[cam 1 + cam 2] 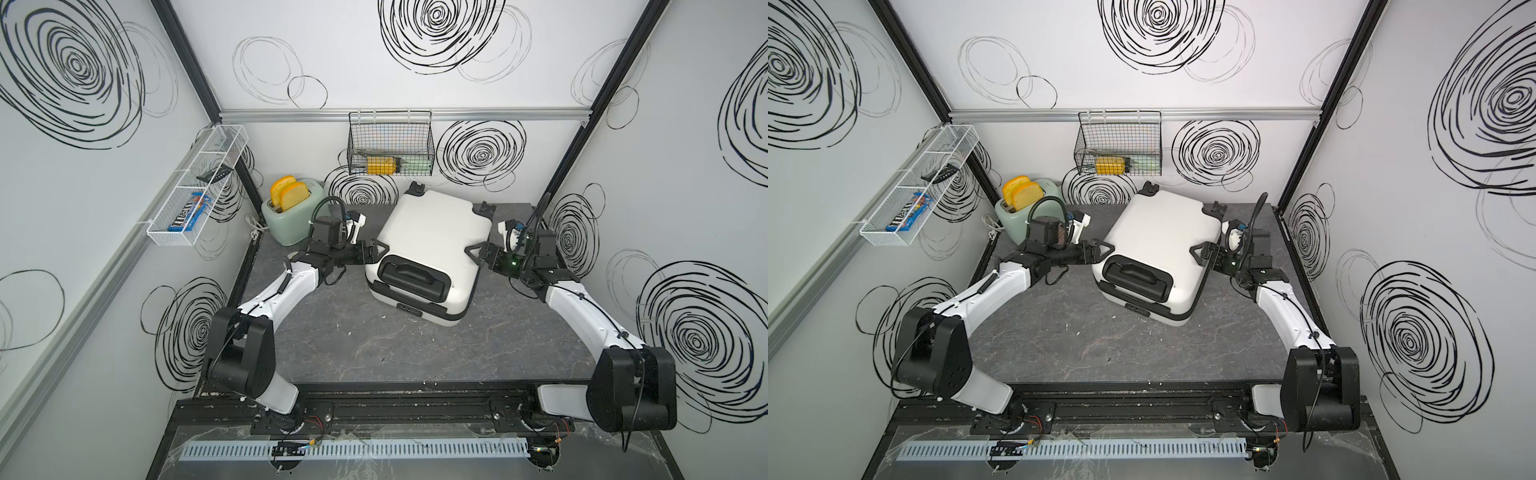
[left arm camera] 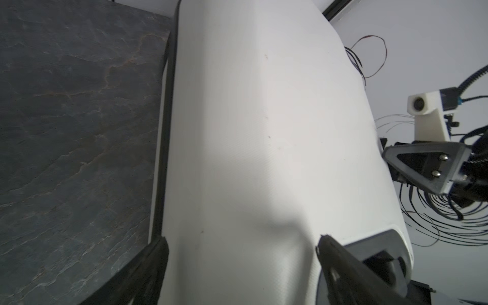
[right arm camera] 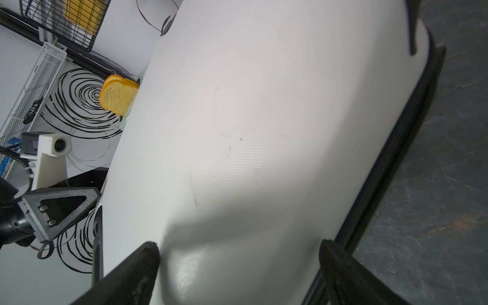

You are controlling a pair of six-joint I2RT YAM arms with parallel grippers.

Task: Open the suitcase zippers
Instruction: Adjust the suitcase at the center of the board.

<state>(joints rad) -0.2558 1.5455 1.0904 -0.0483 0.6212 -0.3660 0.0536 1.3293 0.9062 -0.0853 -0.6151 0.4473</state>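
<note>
At mid-frame: suitcase (image 1: 432,232) lying flat, rounded white dimpled shell.
Zippers (image 2: 164,132): black band running along seam.
Left gripper (image 1: 380,250), right gripper (image 1: 473,252): jaws gaping wide.

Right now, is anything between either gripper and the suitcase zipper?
Nothing visible. The left gripper and right gripper are open at opposite sides of the suitcase, fingers straddling the shell. The zipper runs bare beside them. The toaster stands clear beyond the left arm.

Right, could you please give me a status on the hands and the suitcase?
Left hand and right hand open, straddling opposite sides. Suitcase lying on table, closed. Nothing blocking.
</note>
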